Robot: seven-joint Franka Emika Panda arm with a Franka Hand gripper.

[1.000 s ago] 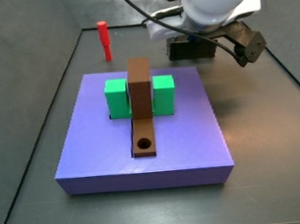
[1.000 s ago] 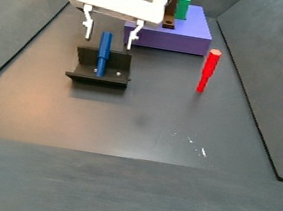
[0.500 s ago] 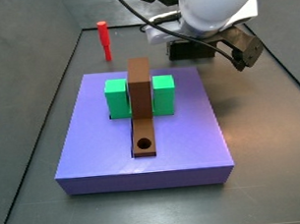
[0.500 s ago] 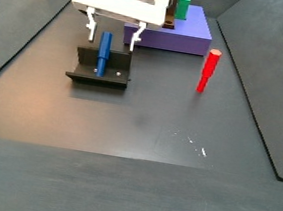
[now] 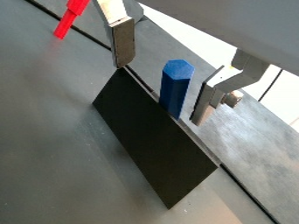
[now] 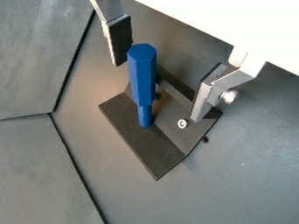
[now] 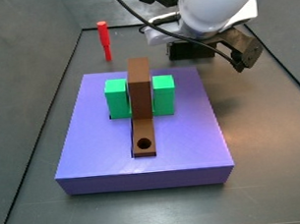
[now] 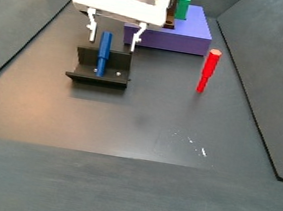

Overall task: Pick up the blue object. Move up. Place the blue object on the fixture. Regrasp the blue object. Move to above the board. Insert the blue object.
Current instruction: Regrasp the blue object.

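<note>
In a side view the gripper [image 7: 226, 46] and arm hide most of the fixture [image 7: 187, 49] and all of the blue peg, while in a wrist view the fixture's [image 5: 152, 140] dark plate covers the blue peg's [image 5: 177, 84] lower part.

Glossy white arm housing with black cables; white gripper [image 8: 112, 35] body carrying 2 flat silver fingers [image 5: 121, 40] with dark pads.

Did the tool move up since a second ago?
No. The tool lowered slightly toward the fixture, with the blue object there.
</note>
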